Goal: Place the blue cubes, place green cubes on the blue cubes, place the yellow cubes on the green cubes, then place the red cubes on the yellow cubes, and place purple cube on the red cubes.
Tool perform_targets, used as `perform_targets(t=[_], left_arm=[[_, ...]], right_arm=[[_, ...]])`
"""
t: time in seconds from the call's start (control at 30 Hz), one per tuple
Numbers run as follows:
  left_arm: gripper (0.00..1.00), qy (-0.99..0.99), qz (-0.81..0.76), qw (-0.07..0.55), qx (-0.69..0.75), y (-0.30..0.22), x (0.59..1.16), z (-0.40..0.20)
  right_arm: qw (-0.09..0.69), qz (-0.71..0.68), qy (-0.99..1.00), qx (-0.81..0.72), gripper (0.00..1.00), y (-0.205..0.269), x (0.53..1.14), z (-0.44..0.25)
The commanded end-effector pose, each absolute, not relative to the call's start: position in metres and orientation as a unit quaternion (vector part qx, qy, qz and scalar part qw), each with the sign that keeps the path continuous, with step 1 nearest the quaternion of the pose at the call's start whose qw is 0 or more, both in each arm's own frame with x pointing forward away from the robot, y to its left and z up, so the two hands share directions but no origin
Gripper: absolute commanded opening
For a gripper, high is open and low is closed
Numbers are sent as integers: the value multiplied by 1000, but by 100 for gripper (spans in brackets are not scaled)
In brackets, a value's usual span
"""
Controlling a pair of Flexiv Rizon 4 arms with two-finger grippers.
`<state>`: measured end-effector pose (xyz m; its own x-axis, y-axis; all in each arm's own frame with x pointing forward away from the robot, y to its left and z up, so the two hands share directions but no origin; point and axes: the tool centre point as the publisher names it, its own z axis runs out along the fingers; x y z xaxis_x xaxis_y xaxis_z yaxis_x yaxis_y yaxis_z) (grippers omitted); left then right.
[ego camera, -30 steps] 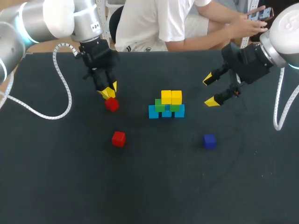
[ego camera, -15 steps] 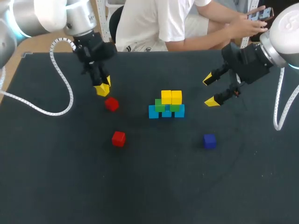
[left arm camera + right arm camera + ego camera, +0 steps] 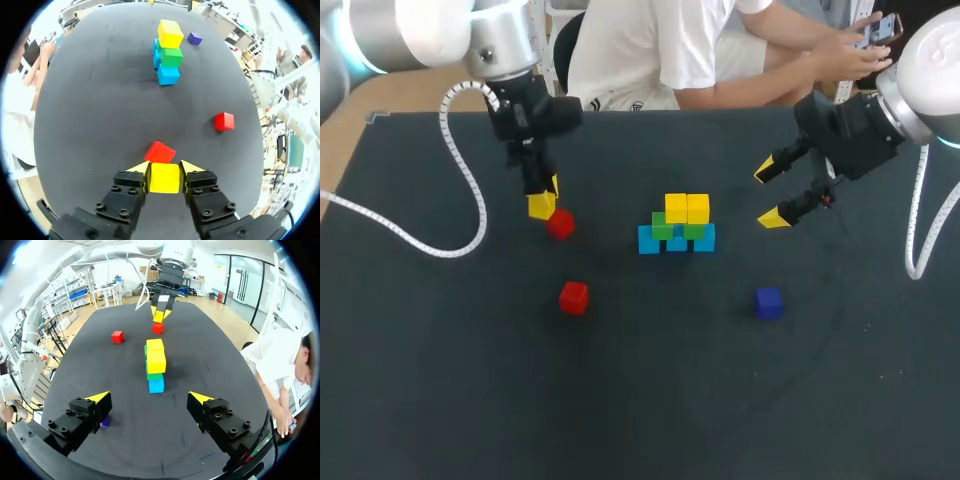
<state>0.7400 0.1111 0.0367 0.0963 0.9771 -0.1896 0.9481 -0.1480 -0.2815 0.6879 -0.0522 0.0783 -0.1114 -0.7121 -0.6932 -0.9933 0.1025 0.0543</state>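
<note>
Your left claw (image 3: 542, 205) grips 1 yellow cube (image 3: 164, 178), well left of the stack (image 3: 677, 228). Lift clear of the red cube (image 3: 559, 223) on its stack side, then lower squarely. Your right claw (image 3: 769, 194) hangs wide open, right of the stack.

Left gripper (image 3: 542, 200) with yellow cube (image 3: 164, 177) retreats, then swings back beside rear red cube (image 3: 559, 224); wrist rotates.
</note>
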Motion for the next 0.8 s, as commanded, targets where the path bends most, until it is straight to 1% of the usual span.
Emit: perform_targets(t=[0.03,0.2,0.4,0.53,0.7,0.8], left_arm=[[0,-689,110,-39,-715,131,700,39],[0,-724,121,-72,-675,137,674,32],[0,-748,105,-77,-650,126,648,25],[0,-766,69,-63,-637,127,640,16],[0,-784,33,-72,-616,138,634,17],[0,-788,9,-96,-608,144,633,14]], right_arm=[[262,269,695,-613,100,-52,687,78],[262,269,695,-613,100,-52,687,78],[262,269,695,-613,100,-52,687,78],[262,269,695,-613,100,-52,687,78],[262,269,695,-613,100,-52,687,78],[262,269,695,-613,100,-52,687,78]])
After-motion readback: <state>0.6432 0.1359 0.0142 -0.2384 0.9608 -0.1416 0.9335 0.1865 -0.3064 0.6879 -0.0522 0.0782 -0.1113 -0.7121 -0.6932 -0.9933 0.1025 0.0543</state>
